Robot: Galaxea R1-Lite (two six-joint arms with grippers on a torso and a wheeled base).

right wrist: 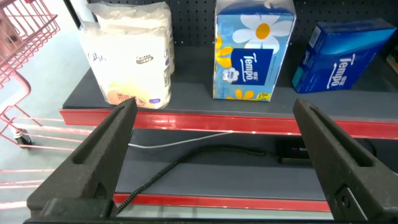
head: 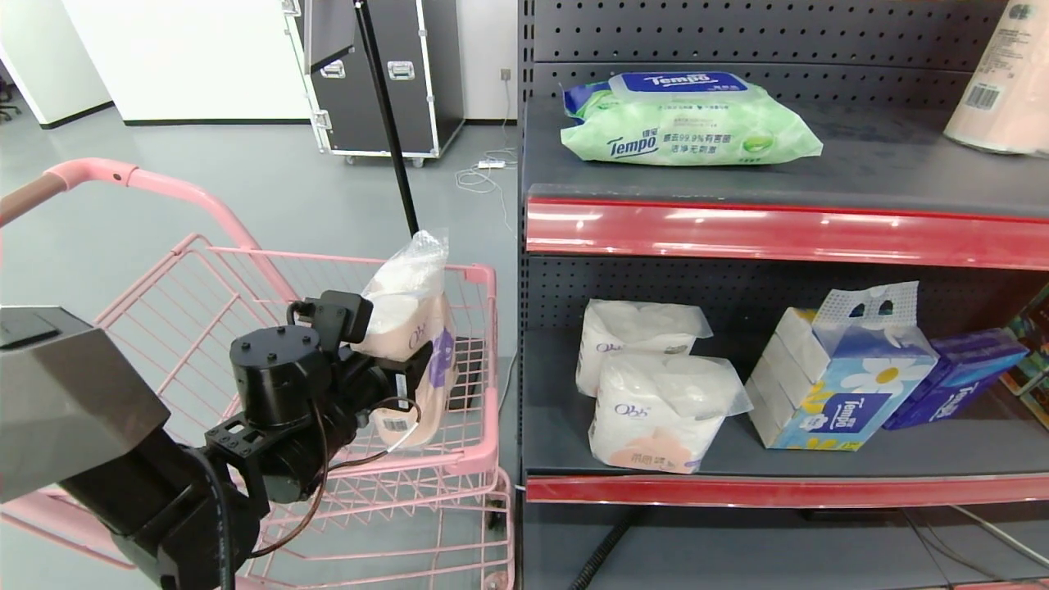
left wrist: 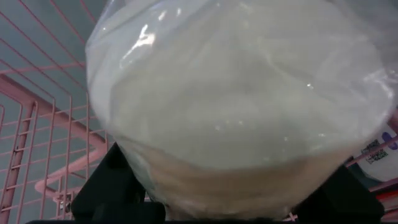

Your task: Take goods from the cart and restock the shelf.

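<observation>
A plastic-wrapped pack of toilet rolls (head: 407,315) stands at the shelf-side end of the pink cart (head: 490,360), its top above the rim. My left gripper (head: 392,370) is shut on its lower half; in the left wrist view the pack (left wrist: 236,106) bulges between the two black fingers (left wrist: 106,190). The right gripper (right wrist: 214,109) is open and holds nothing, facing the red front edge of the lower shelf (right wrist: 205,119). That shelf (head: 737,485) carries two similar toilet-roll packs (head: 656,414), a flowered tissue pack (head: 844,377) and a dark blue tissue pack (head: 951,378).
On the upper shelf (head: 778,225) lie a green wet-wipes pack (head: 688,119) and, at the far right, a pink roll pack (head: 1000,82). A black pole (head: 389,123) and a black flight case (head: 385,74) stand behind the cart. A cable (right wrist: 186,158) runs under the lower shelf.
</observation>
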